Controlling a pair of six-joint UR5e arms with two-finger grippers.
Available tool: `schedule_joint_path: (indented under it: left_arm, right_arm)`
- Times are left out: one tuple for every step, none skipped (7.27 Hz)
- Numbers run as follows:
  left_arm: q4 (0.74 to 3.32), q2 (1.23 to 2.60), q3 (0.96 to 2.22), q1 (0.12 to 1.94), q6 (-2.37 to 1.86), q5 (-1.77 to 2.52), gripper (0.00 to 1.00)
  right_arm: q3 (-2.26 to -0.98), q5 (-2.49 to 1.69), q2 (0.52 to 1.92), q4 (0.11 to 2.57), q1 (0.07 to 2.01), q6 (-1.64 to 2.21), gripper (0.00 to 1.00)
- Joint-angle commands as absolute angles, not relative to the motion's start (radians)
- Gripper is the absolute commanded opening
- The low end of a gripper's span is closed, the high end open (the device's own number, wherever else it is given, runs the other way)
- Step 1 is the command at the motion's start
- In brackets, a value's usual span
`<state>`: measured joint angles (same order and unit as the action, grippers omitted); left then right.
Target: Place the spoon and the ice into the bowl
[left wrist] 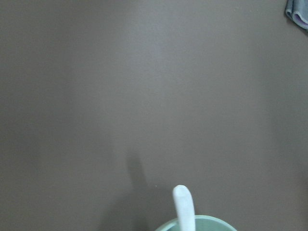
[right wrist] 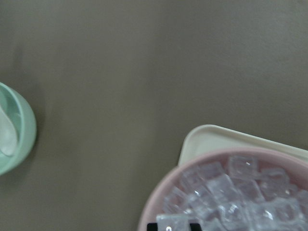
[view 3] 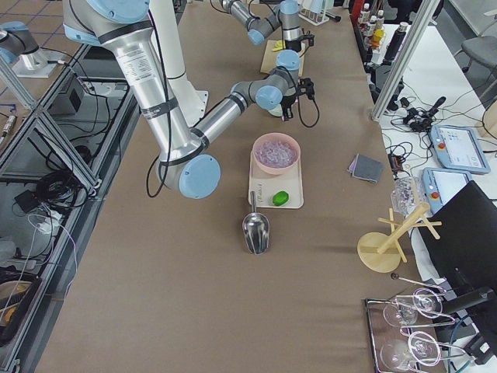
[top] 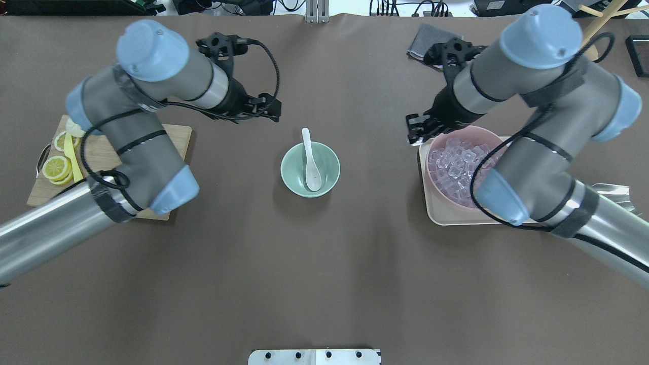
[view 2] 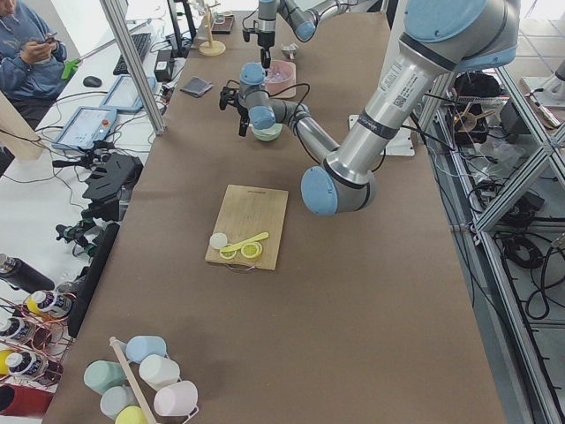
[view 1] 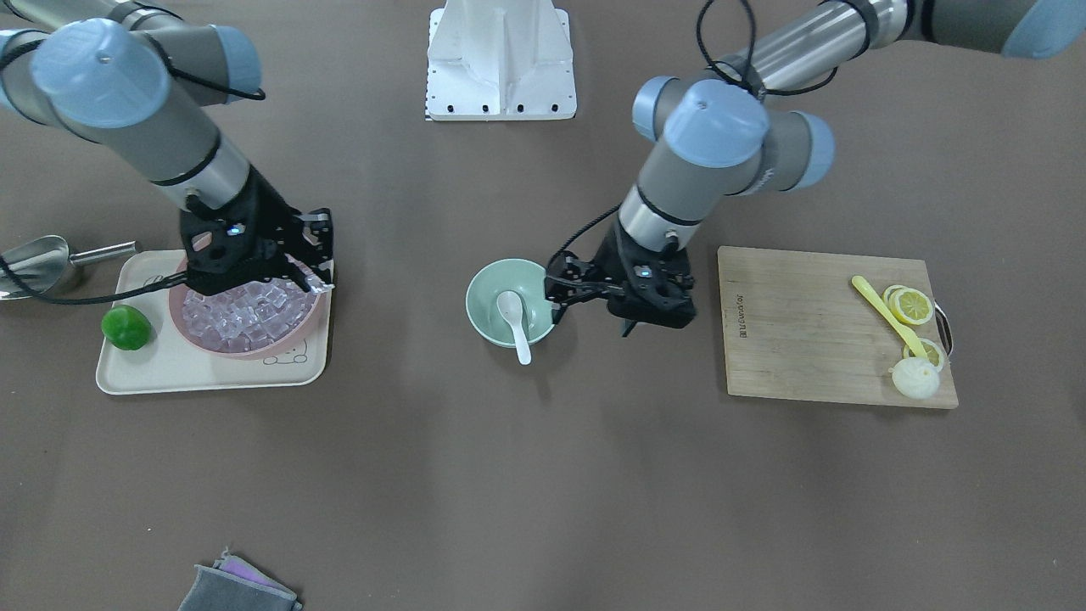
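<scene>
Showing, from the front-facing camera, the white spoon (view 1: 515,318) lying in the mint-green bowl (view 1: 477,284) near the table's (view 1: 543,475) middle, scoop on the bowl's floor, handle leaning over the rim at 6 o'clock. Just beside that bowl at 3 o'clock, the left gripper (view 1: 560,290), jaws apparently spread with nothing between them, clear of the spoon. Well off at the bowl's 9 o'clock, the ice (view 1: 242,314) heaped as clear cubes in a pink bowl (view 1: 254,352) on a cream tray (view 1: 170,369). Low over that heap's 1 o'clock edge, the right gripper (view 1: 312,276); from its wrist camera, dark fingertips flanking one cube, yet no telling whether pinching it or merely straddling it. On the tray at the pink bowl's 9 o'clock, a round green fruit (view 1: 127,327); past the tray's 10 o'clock corner, a steel scoop (view 1: 38,263). Far at 3 o'clock, a wooden cutting board (view 1: 797,331) carrying lemon slices (view 1: 912,305) and a slim yellow utensil (view 1: 878,305).
</scene>
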<state>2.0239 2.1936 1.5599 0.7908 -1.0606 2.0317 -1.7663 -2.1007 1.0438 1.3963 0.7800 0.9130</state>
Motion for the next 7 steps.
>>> schedule_joint_path:
  left_arm:
    - [2.023, 2.074, 1.623, 0.937, -0.924, 2.149, 0.97]
    - [2.020, 2.068, 1.626, 0.962, -0.922, 2.148, 0.97]
    - [2.022, 2.048, 1.626, 0.971, -0.922, 2.149, 0.97]
    - [2.020, 2.046, 1.632, 0.973, -0.925, 2.148, 0.97]
    - [2.016, 2.045, 1.631, 0.971, -0.931, 2.148, 0.97]
    - [2.011, 2.043, 1.629, 0.969, -0.934, 2.149, 0.97]
    - [2.006, 2.046, 1.621, 0.957, -0.965, 2.151, 0.97]
  right_arm:
    - [-1.628, -1.889, 0.841, 1.375, 0.630, 1.124, 0.00]
    - [-1.547, -1.825, 0.804, 1.270, 0.574, 1.190, 0.00]
    - [-1.481, -1.769, 0.798, 1.161, 0.539, 1.230, 0.34]
    - [-1.480, -1.749, 0.831, 1.131, 0.523, 1.223, 0.99]
    - [-1.509, -1.759, 0.860, 1.111, 0.523, 1.220, 1.00]
    - [-1.632, -1.784, 0.952, 1.117, 0.531, 1.221, 1.00]
    - [-1.786, -1.854, 1.065, 1.156, 0.572, 1.218, 1.00]
